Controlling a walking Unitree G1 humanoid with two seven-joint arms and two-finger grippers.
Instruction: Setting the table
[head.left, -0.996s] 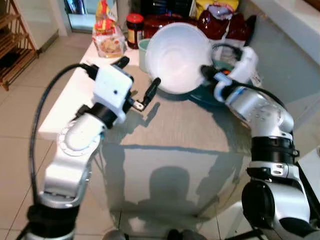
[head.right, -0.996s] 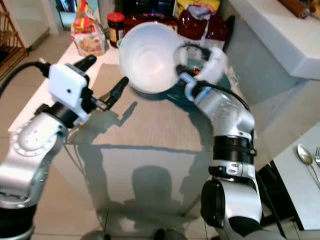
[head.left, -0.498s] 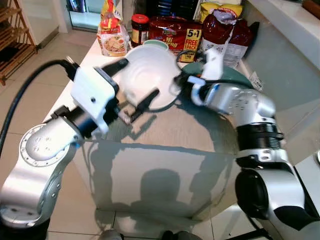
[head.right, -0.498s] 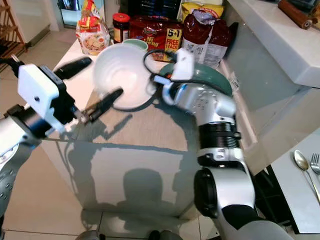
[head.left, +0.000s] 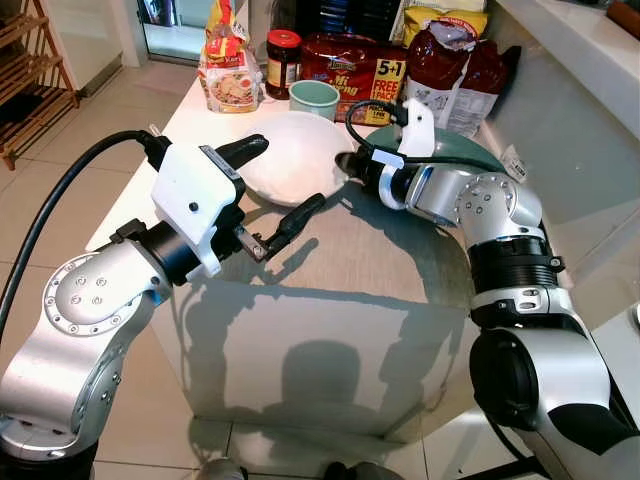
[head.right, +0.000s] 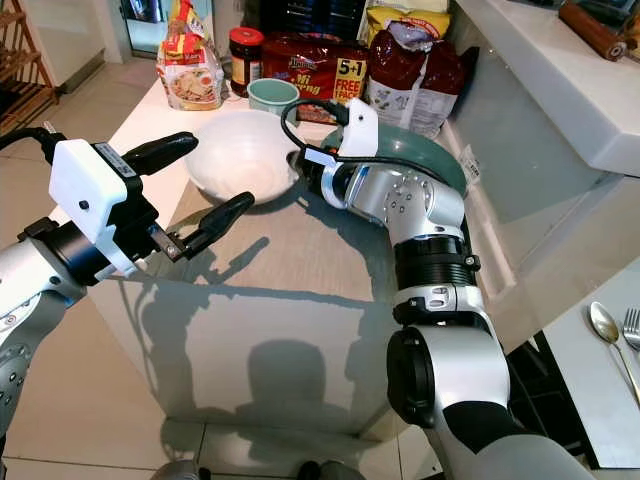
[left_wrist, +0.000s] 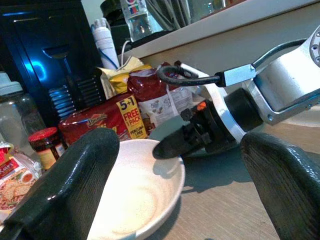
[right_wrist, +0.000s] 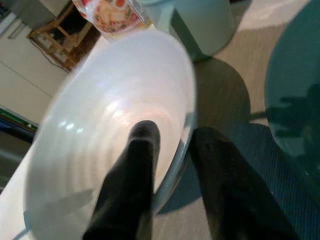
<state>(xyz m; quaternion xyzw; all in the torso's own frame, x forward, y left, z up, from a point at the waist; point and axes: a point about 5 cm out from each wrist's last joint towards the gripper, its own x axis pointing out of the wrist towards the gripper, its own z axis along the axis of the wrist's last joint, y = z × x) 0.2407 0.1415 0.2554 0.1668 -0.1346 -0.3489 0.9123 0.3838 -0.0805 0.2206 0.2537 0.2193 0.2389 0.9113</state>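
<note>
White bowl (head.left: 292, 168) lowered, right claw (right_wrist: 172, 150) still gripping.

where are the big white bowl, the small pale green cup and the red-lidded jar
big white bowl (head.left: 290, 165), left eye view, inner wall
small pale green cup (head.left: 314, 100), left eye view, outer side
red-lidded jar (head.right: 244, 39), right eye view, lid

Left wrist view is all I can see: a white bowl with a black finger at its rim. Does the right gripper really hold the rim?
Observer: Yes. The right gripper pinches the round white bowl at its rim, one finger inside, one outside.
Operator: What is beyond the bowl?
Observer: A small pale green cup stands just behind it.
Operator: And my left gripper?
Observer: The left gripper is open, its fingers apart at the bowl's near side.
</note>
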